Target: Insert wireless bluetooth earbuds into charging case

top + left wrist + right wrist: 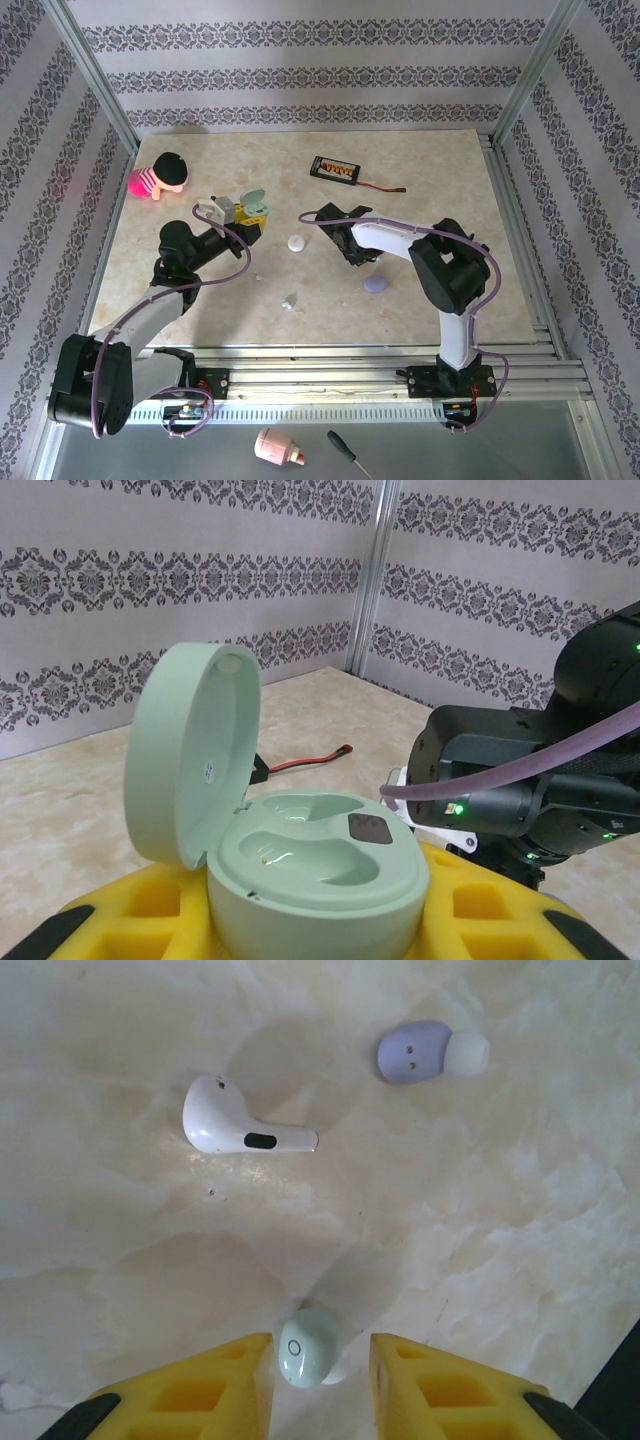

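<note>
My left gripper [320,925] is shut on a mint-green charging case [320,865], held above the table with its round lid [190,755] swung open and both wells bare; from above the case [251,207] sits left of centre. My right gripper [320,1360] points down at the table, open, its yellow fingers [205,1385] on either side of a mint-green earbud [306,1348]. The left finger nearly touches the earbud and a gap remains on the right. Farther off on the table lie a white stemmed earbud [235,1128] and a lavender earbud [428,1050].
A white pebble-like case [297,242] and a lavender one [376,284] lie mid-table beside my right gripper [352,250]. A black board with a red wire [334,170] lies at the back, and a pink doll [160,176] at the back left. The right arm [520,780] stands close to the held case.
</note>
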Motion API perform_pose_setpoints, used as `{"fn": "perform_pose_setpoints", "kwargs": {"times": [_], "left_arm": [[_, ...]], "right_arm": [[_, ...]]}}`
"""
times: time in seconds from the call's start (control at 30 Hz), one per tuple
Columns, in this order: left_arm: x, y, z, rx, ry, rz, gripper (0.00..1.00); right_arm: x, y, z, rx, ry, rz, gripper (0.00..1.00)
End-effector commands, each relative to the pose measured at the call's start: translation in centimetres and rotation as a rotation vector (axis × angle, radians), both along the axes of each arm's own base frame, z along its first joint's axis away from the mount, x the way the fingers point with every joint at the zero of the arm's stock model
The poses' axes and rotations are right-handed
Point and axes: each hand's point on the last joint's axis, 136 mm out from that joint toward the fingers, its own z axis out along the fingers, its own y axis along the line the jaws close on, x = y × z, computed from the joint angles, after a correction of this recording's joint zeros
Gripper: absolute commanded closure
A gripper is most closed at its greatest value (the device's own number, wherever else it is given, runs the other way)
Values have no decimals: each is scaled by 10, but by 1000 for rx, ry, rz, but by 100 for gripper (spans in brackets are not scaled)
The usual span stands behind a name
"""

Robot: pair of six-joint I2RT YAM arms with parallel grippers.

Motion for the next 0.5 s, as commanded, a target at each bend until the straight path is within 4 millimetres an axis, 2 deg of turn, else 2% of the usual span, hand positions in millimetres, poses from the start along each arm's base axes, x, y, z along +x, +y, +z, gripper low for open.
{"fn": "perform_pose_setpoints", "kwargs": {"times": [0.0, 0.47], "left_arm": [[-2, 3, 4, 13, -20, 3, 74], [-4, 2, 4, 13, -24, -4, 74]], "right_arm": [[2, -2, 0, -65, 17, 31, 70], [-2, -6, -14, -105, 62, 34, 74]]}}
